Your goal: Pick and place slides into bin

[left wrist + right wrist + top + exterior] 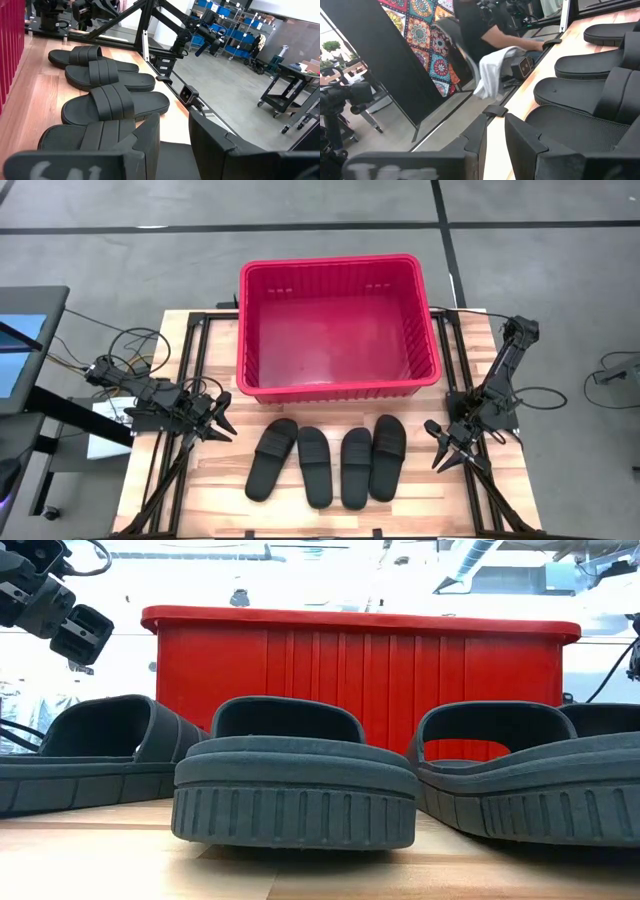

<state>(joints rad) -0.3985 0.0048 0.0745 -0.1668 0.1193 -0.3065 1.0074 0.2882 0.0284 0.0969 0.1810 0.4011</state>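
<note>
A workshop or warehouse: grey concrete floor [235,95], metal shelving with blue plastic storage bins [235,27], black wheeled steel cart [292,95].

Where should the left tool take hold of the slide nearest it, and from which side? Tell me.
Grip the leftmost slide by its wide strap, coming from above: the strap arches over the sole, leaving an open tunnel for one finger, while the sole lies flat on the table. The left tool sits beside it, open.

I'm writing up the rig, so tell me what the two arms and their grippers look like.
Both arms are dark, jointed, with loose black cables trailing behind. The left gripper and right gripper each end in two black, pointed fingers. A pale marking on the left wrist is illegible.
</note>
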